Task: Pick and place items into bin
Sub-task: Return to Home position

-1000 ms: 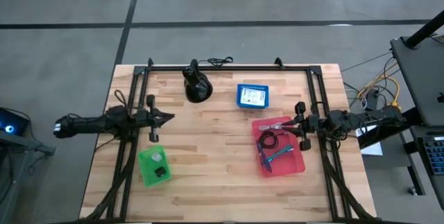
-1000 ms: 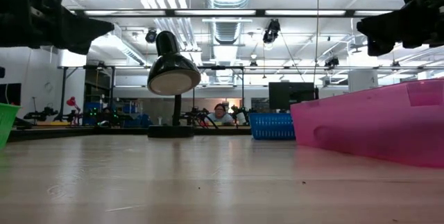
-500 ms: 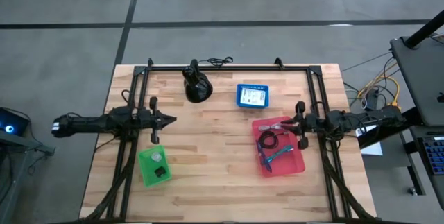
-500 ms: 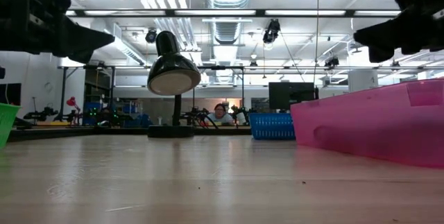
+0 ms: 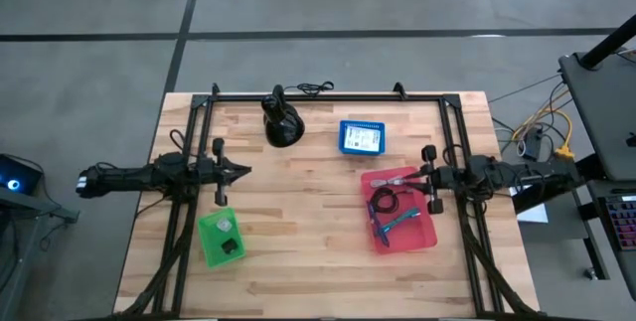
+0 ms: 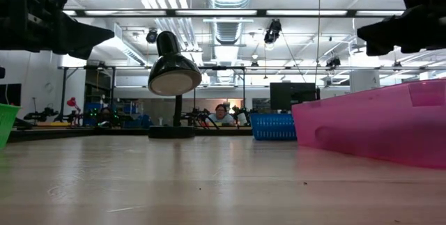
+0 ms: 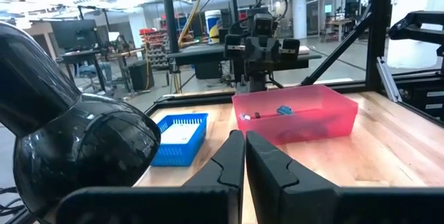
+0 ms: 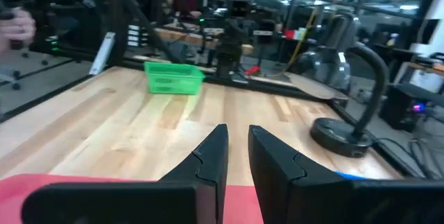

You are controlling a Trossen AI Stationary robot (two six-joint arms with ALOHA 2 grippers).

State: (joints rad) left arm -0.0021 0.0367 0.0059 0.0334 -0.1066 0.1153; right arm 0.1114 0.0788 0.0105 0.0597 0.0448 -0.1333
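Note:
The pink bin (image 5: 365, 212) stands on the table's right part. In it lie a black coiled cable (image 5: 385, 200), a teal slim tool (image 5: 400, 221) and a silver piece (image 5: 399, 177). My right gripper (image 5: 421, 175) hovers above the bin's far right corner, pointing left, its fingers a narrow gap apart (image 8: 237, 144). My left gripper (image 5: 244, 171) hovers over the table's left part, pointing right, shut and empty (image 7: 245, 148). A green bin (image 5: 209, 246) below it holds a white piece (image 5: 225, 224) and a tiny dark block (image 5: 231, 245).
A black desk lamp (image 5: 281, 122) stands near the far edge. Beside it a blue basket (image 5: 346, 128) holds a white card (image 5: 363, 139). Bare wood lies between the two bins. A black frame runs along the table's far, left and right sides. A person sits far behind the table (image 6: 221, 113).
Both grippers have dipped a little and come partly back up, staying over the same spots. The bins and the things in them have not moved.

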